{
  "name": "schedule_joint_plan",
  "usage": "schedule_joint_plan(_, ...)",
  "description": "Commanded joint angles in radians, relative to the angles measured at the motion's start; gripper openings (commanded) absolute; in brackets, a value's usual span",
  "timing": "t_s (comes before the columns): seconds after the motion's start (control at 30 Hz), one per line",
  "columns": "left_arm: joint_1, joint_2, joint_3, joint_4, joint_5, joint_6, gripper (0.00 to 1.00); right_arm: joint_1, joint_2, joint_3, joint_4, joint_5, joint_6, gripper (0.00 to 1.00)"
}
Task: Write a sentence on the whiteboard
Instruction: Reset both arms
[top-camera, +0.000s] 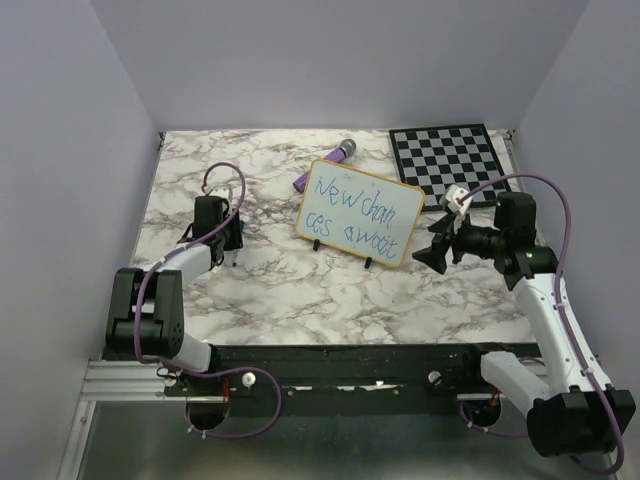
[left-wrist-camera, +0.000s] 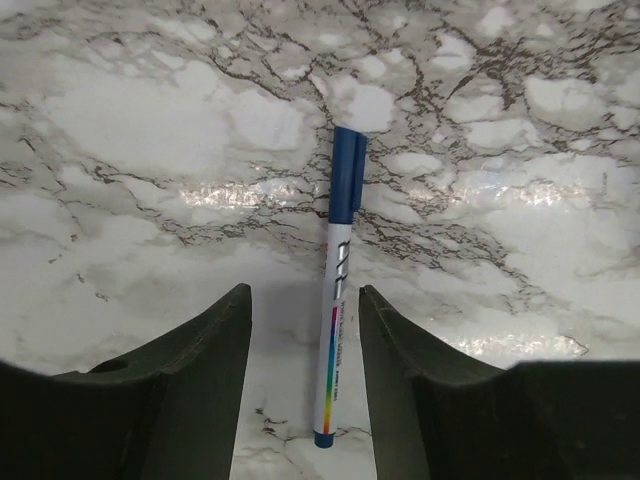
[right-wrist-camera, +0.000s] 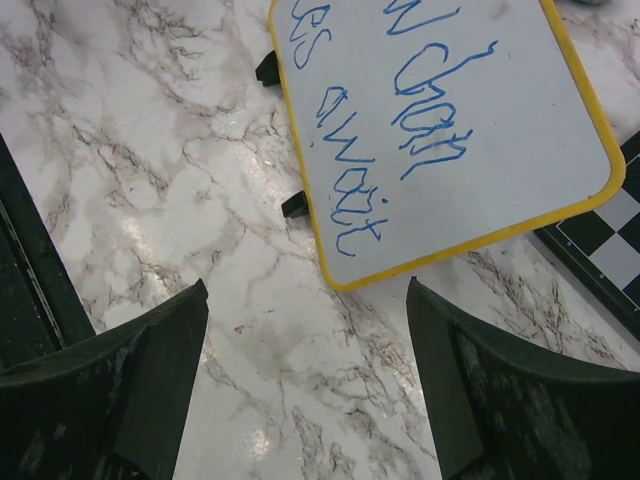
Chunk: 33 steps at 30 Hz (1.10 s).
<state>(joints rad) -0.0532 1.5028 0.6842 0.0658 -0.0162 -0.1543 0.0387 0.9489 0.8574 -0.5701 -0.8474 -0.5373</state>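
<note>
whiteboard (top-camera: 360, 212): on the table (top-camera: 270, 285); sentence (top-camera: 352, 207) in blue across it;
left claw (left-wrist-camera: 305, 292): left of whiteboard; released, marker (left-wrist-camera: 337, 300) lying between fingers;
right claw (right-wrist-camera: 305, 287): right of whiteboard; released

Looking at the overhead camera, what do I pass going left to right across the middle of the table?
left arm → whiteboard → right arm
</note>
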Motion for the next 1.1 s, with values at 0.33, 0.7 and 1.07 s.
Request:
schedule_joint_plan(0.33,0.010,-0.480,0.044,-0.107,0.170,-0.177,0.89,-0.120,-0.041,-0.027,-0.030,-0.059,0.051,0.89)
schedule_joint_plan(0.7,-0.042,-0.872,-0.077,-0.207,0.242,-0.191,0.99,-0.152,-0.160,0.107,0.016,0.269,0.382,1.00)
schedule_joint_plan(1.07,-0.100,-0.957,-0.080,-0.264,0.179,-0.157,0.99,-0.154,-0.242,0.128,0.059,0.528,0.620,1.00)
